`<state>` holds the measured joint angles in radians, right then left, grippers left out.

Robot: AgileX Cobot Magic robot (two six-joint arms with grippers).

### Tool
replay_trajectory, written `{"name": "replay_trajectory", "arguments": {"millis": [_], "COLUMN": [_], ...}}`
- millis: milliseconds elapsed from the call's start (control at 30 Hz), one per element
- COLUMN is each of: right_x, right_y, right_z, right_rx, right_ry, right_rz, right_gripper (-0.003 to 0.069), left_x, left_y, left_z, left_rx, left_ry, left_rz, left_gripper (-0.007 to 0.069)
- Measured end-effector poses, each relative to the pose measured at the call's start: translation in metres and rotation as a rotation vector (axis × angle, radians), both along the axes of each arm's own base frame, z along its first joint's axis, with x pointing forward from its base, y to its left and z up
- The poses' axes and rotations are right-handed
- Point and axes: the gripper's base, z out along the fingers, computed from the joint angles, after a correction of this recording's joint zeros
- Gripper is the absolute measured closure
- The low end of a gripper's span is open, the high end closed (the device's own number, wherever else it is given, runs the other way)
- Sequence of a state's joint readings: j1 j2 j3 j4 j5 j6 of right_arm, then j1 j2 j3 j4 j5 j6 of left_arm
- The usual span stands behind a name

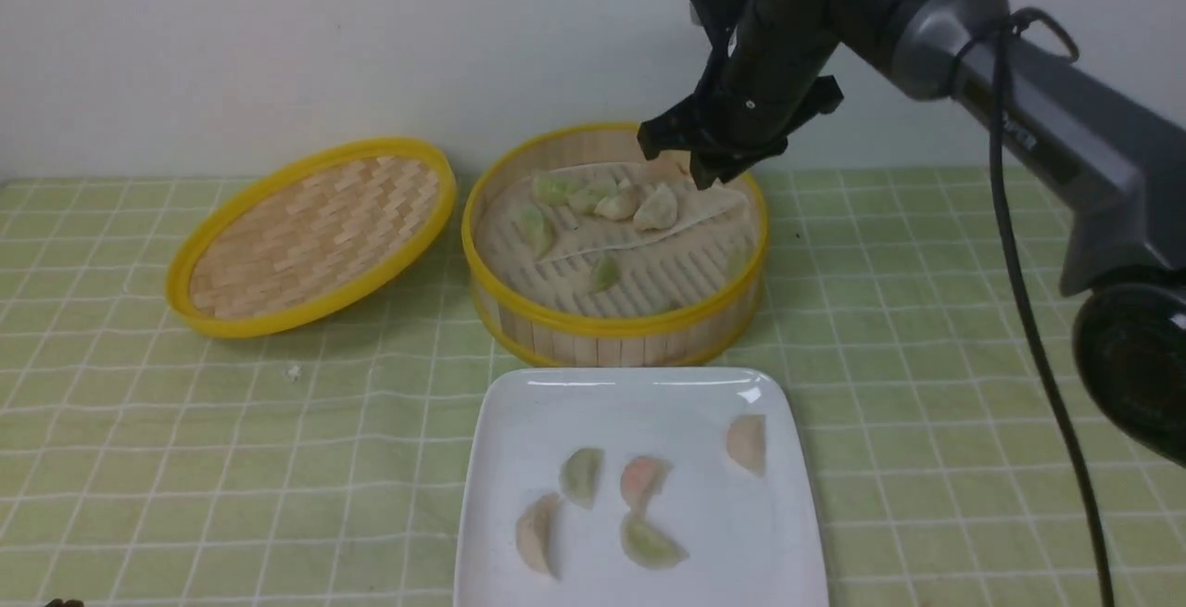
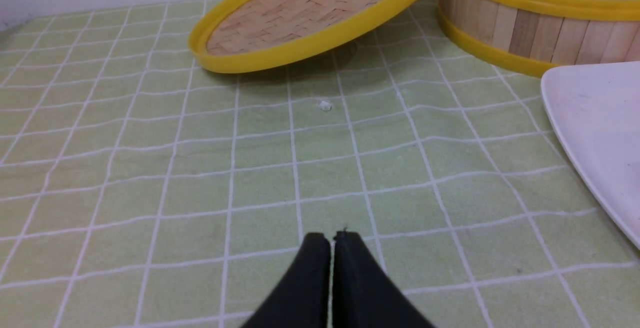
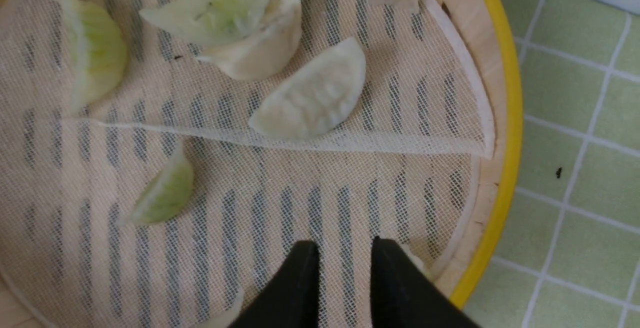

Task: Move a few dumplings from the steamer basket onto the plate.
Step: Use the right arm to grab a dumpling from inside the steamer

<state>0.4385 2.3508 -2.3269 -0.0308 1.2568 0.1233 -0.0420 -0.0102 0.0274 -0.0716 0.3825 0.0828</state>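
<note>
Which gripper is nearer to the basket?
Right. The right gripper hangs over the basket, inside its rim. The left gripper is low over the tablecloth, with the lid ahead of it, apart from the basket.

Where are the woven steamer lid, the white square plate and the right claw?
woven steamer lid (image 1: 310,236): front view, on its woven middle.
white square plate (image 1: 639,408): front view, on bare glaze near its far edge.
right claw (image 3: 342,245): right wrist view, midway between its fingertips.
</note>
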Motion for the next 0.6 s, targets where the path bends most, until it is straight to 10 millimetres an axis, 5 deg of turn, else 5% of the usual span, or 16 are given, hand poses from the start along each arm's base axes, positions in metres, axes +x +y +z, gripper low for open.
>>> {"name": "replay_trajectory", "arguments": {"millis": [267,600], "right_x": [-0.002,-0.003], "right_y": [-0.005,-0.003], "right_z": [-0.039,-0.042], "right_rx": [-0.085,-0.074], "right_ry": [0.092,0.104], "right_rz": [-0.007,0.002], "right_gripper": [0.0262,0.0237], "left_x": [0.000,0.000], "left_y": [0.000,0.000], "left_z": [0.000,0.000], "left_rx": [0.000,0.000], "left_ry": [0.000,0.000], "left_rz": [0.000,0.000], "left_gripper": [0.0631,0.0631]}}
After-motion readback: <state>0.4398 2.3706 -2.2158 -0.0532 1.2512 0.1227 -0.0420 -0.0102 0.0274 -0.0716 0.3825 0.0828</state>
